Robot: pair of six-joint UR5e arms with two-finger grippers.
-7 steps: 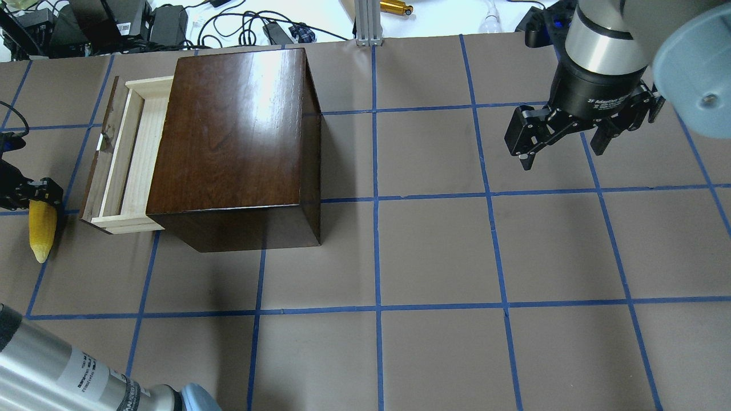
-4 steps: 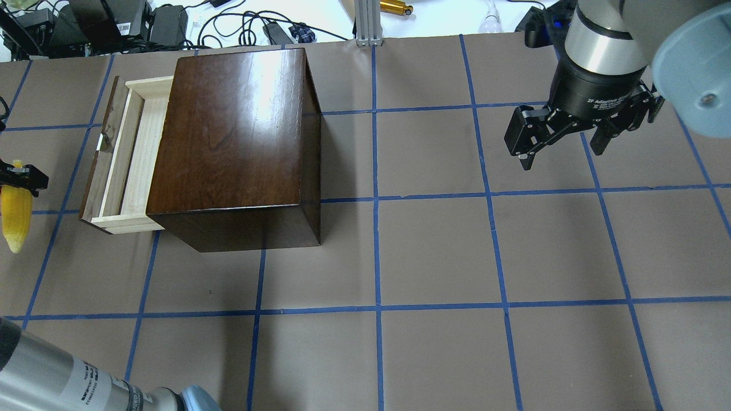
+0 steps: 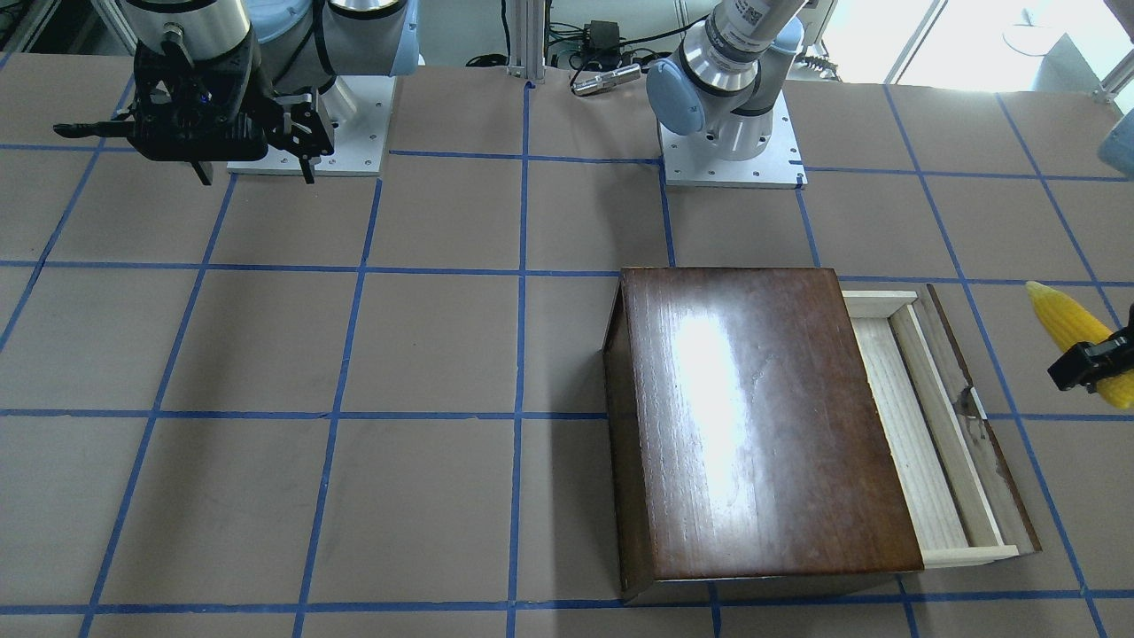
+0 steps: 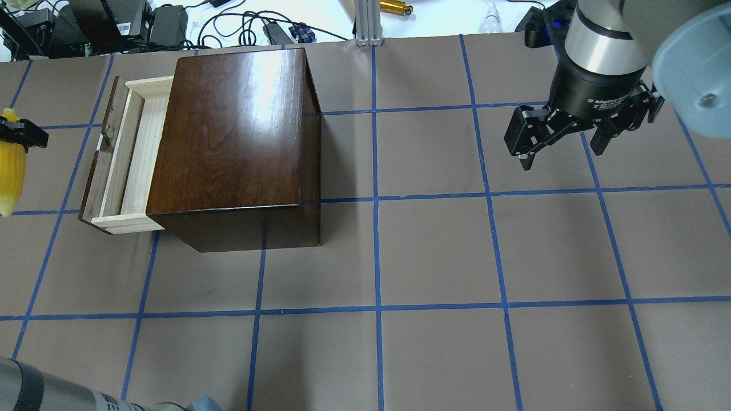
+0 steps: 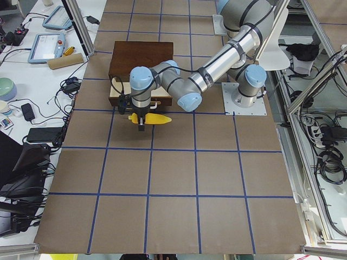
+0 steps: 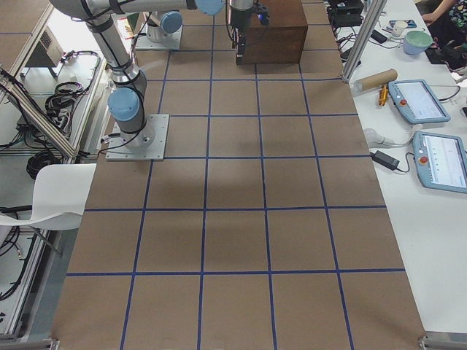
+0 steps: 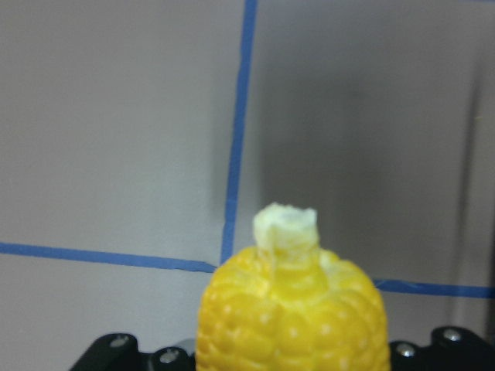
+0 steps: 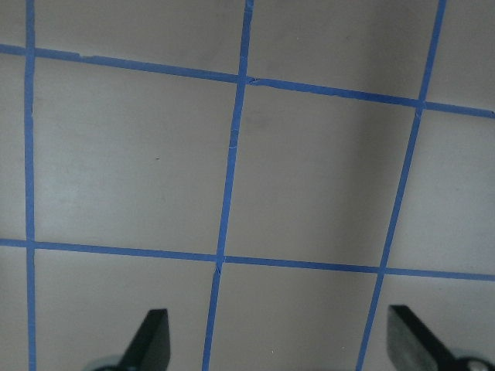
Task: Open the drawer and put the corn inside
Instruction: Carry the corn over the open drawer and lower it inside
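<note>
The left end effector (image 4: 18, 136) is clamped on the corn (image 4: 11, 171) near its thick end, holding it above the tabletop (image 4: 434, 251) beside the front of the drawer (image 4: 128, 154), which stands pulled out of the box (image 4: 234, 137); the right end effector (image 4: 562, 151) hovers well apart, jaws spread wide, holding nothing

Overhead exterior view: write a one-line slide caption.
Left gripper holds the corn beside the open drawer; right gripper hangs open.
</note>
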